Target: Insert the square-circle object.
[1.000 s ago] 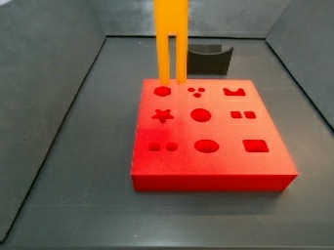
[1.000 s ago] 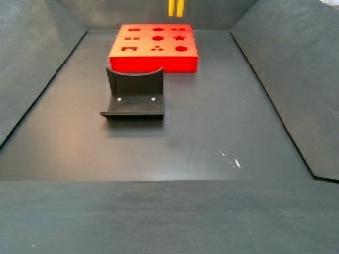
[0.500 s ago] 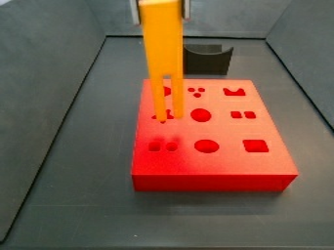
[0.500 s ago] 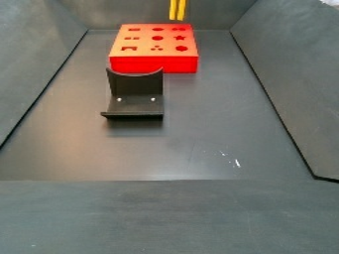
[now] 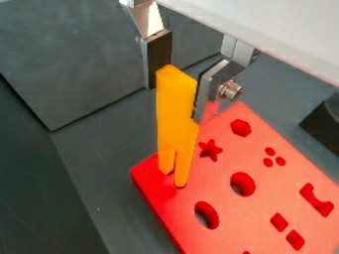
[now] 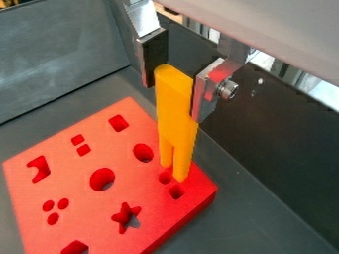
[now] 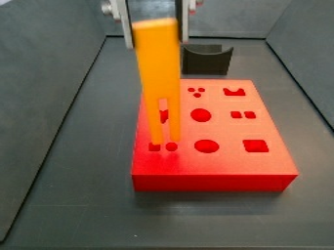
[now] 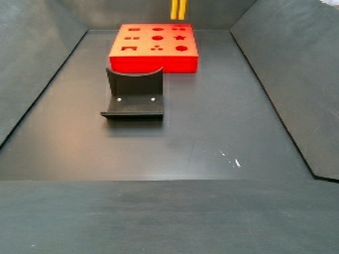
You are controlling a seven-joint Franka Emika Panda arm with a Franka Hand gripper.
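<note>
The end effector (image 5: 183, 71) points straight down, gripping the top of the square-circle object (image 5: 175, 119), prongs just above the red board (image 5: 259, 203).

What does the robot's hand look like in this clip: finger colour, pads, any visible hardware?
In both wrist views the hand has two flat silver metal fingers with dark pads on their inner faces. One finger carries a round bolt head. Above them is a pale, smooth housing. No cables or markings are visible. In a side view only the silver finger edges show.
</note>
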